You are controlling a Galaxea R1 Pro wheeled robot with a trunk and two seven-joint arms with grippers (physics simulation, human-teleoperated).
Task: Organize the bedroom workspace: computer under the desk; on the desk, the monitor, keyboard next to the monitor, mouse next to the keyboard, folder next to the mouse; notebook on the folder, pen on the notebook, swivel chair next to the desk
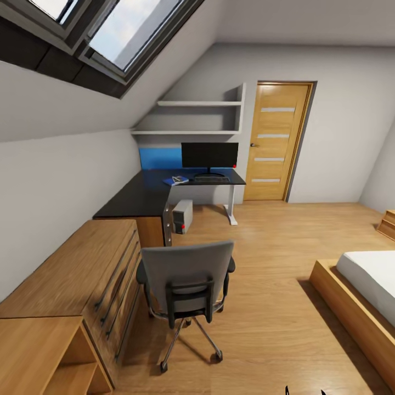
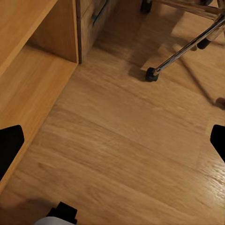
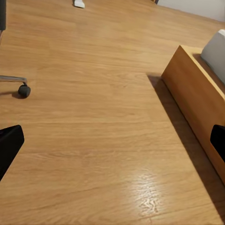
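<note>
Bedroom floorboards stretch ahead of me, pale wood running up to the desk in the far corner under the sloped ceiling. I judge the remaining job to be the swivel chair: it stands in the open, well apart from the desk, its back toward me and its star base beside the wooden dresser. Its seat is hidden behind the backrest, so I cannot tell what, if anything, lies on it.

On the desk the monitor stands before the blue back panel, with the keyboard just in front of its foot. To the left of that lies the folder with something small and pale on it — probably the notebook, too small to be sure. The computer sits on the floor under the desk, near its drawer unit.

Both grippers are spread wide and hold nothing: the left gripper hangs over bare floor near a chair castor, the right gripper over boards beside the bed frame — a travelling pose, I think.
</note>
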